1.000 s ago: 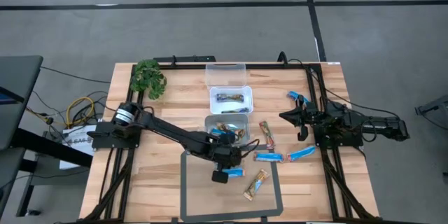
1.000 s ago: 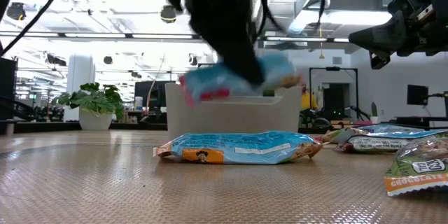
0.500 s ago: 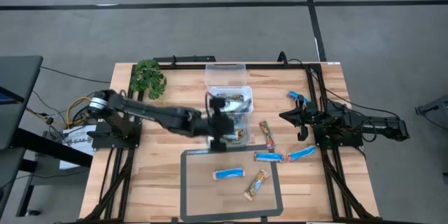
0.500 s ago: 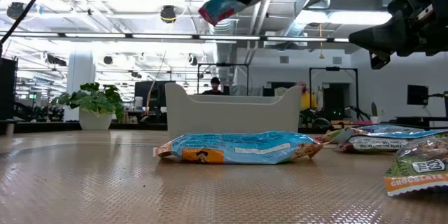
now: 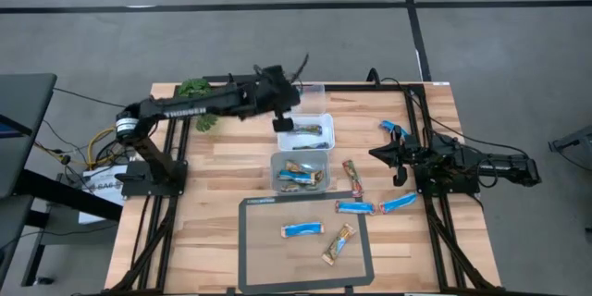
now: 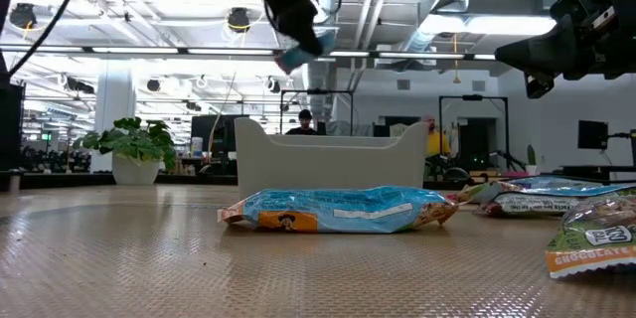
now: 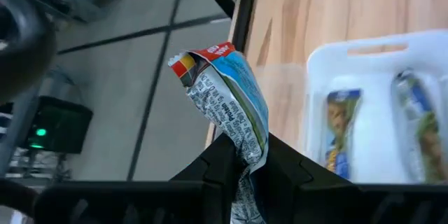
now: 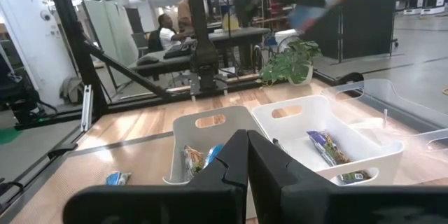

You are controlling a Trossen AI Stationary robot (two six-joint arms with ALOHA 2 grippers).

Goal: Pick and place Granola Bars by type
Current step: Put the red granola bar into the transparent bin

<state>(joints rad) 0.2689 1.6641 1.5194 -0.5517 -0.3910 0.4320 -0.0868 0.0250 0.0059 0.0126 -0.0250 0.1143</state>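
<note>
2 bars [image 7: 378, 133] in far bin [image 7: 420, 49]

Two dark, six-joint robot arms: the left arm [image 5: 199, 104] carries white lettering along its link (unreadable here) and a silvery ring at its base joint [image 5: 124, 122]; the right arm [image 5: 467, 162] is plain black.

The left arm stretched toward one o'clock, its left gripper [image 5: 283, 122] raised high, fingers [image 7: 218, 164] clamped on a blue bar [image 7: 231, 115]; the right arm lay folded at three o'clock, right gripper [image 5: 383, 154] closed.
</note>
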